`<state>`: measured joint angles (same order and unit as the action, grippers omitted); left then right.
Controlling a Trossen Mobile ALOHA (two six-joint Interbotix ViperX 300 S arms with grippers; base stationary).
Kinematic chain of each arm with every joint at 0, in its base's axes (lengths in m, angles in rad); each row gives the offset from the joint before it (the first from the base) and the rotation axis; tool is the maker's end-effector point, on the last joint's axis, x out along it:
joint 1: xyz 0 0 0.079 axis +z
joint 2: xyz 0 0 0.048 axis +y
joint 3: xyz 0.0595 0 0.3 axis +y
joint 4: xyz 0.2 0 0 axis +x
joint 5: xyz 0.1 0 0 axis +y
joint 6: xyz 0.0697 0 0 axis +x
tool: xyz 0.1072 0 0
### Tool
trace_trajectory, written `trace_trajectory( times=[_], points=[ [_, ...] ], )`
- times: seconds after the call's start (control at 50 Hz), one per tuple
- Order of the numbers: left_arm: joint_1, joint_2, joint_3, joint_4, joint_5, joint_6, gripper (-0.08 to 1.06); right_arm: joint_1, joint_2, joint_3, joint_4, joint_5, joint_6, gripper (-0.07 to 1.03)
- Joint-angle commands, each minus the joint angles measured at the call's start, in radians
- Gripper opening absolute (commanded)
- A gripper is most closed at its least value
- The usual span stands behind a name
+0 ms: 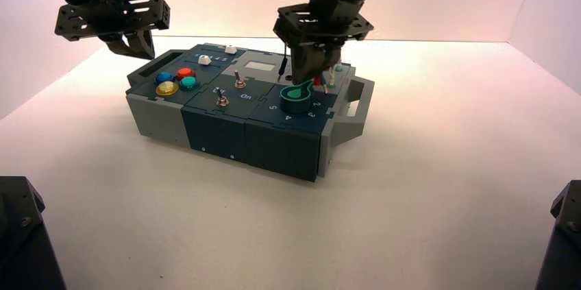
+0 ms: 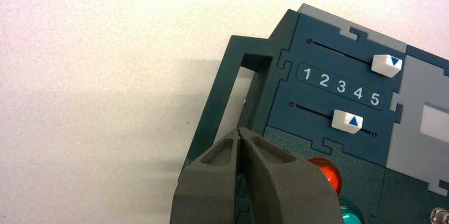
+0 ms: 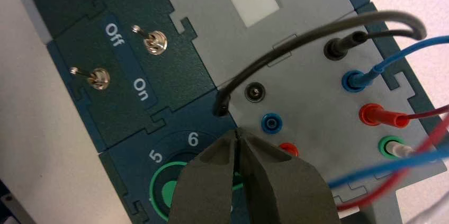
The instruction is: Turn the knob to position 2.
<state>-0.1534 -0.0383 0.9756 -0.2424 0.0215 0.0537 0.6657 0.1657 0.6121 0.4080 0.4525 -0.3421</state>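
Note:
The green teardrop knob [image 1: 298, 96] sits on the near right panel of the dark blue box [image 1: 226, 132]; its pointed end faces the far right. The white digit 2 [image 1: 316, 105] is printed just right of it. My right gripper [image 1: 308, 77] hangs over the knob's pointed end with its fingers closed together on nothing. In the right wrist view the gripper [image 3: 236, 131] covers most of the knob [image 3: 161, 187]; the digits 5 and 6 show and the 2 is hidden. My left gripper [image 1: 133, 46] is shut and idle above the box's far left corner, by the handle [image 2: 241, 130].
Two metal toggle switches [image 3: 153, 41] stand by the Off/On lettering. Black, blue and red wires [image 3: 370, 78] loop from sockets just behind the knob. Coloured push buttons [image 1: 175, 81] and two white sliders [image 2: 347, 121] are at the box's left end. Handles jut from both ends.

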Motion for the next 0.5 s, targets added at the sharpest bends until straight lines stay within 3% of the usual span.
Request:
trace_trajectory(
  times=[0.02,0.5],
  points=[
    [0.003,-0.023,-0.023,0.002,-0.003,0.0,-0.03,-0.002,-0.021,-0.009,0.0,-0.003,-0.005,-0.02],
    [0.002,-0.02,-0.026,0.002,-0.002,0.0,-0.03,0.0,-0.038,0.017,0.0,-0.003,-0.003,-0.02]
  ],
)
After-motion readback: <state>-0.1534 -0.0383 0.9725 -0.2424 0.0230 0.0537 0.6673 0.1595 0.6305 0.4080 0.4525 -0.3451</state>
